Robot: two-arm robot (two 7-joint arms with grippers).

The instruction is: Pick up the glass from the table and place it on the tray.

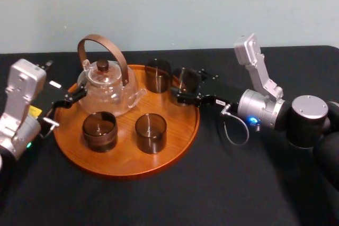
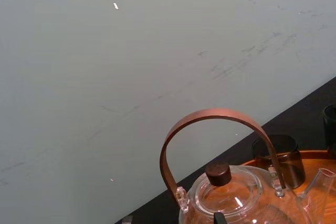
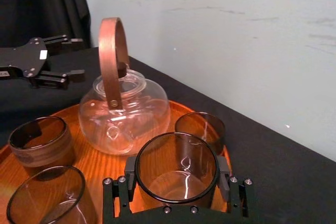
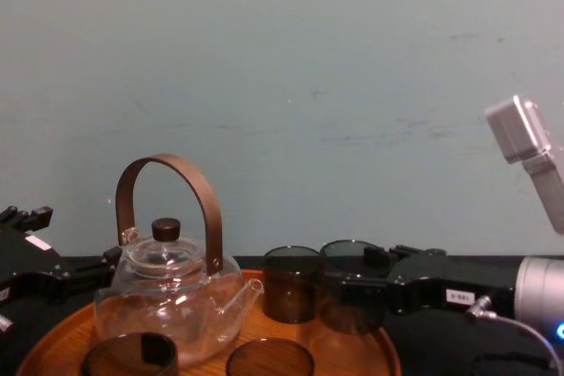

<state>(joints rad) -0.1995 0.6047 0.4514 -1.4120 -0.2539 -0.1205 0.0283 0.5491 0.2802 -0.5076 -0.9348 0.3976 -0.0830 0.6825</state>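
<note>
Smoky-brown glass is clamped upright in the right hand at two o'clock on the tray, gripped by its sides, likely to land beside the other cups; left hand idles at nine o'clock, fingers apart

We count four short round smoky-brown glasses: the first glass, the second glass, the third glass and the fourth glass. We count one clear round glass teapot, with one arched brown wooden handle and one dark round lid knob. We see one large round orange-brown wooden tray and one table covered in black cloth. We count two black grippers: the left gripper and the right gripper.
</note>
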